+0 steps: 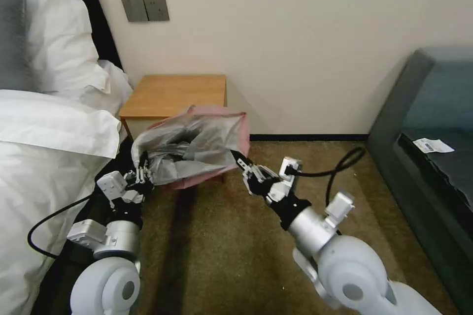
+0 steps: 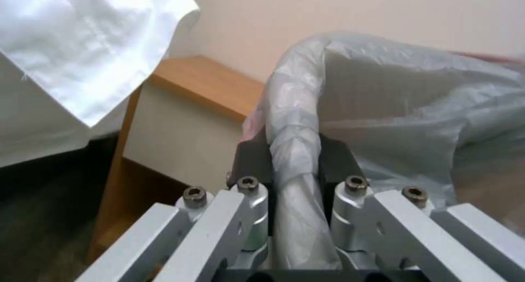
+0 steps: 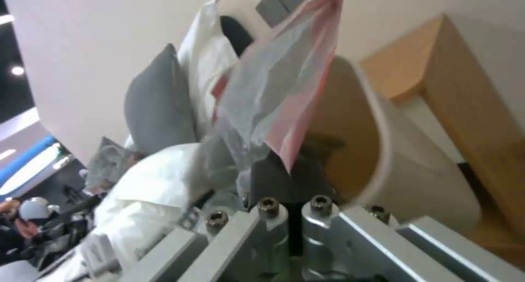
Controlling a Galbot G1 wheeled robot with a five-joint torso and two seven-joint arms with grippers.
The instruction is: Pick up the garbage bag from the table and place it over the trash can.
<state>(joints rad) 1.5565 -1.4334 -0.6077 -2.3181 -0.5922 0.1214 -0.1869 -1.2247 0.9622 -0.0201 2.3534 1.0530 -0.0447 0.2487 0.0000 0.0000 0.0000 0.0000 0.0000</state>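
Observation:
The garbage bag (image 1: 197, 145) hangs stretched open between my two grippers, low in front of the table (image 1: 172, 93). My left gripper (image 1: 142, 165) is shut on a twisted grey strip of the bag's edge (image 2: 295, 150). My right gripper (image 1: 240, 160) is shut on the pink-red band at the bag's mouth (image 3: 290, 179). In the right wrist view the cream trash can (image 3: 388, 150) stands just beyond the right gripper, its open mouth beside the bag (image 3: 273, 89). In the head view the bag hides the trash can.
A bed with white pillows (image 1: 49, 123) lies close on the left, by the left arm. A dark sofa (image 1: 428, 133) with a paper slip (image 1: 432, 145) stands on the right. Brown carpet (image 1: 221, 236) spreads in front, and the wall is behind the table.

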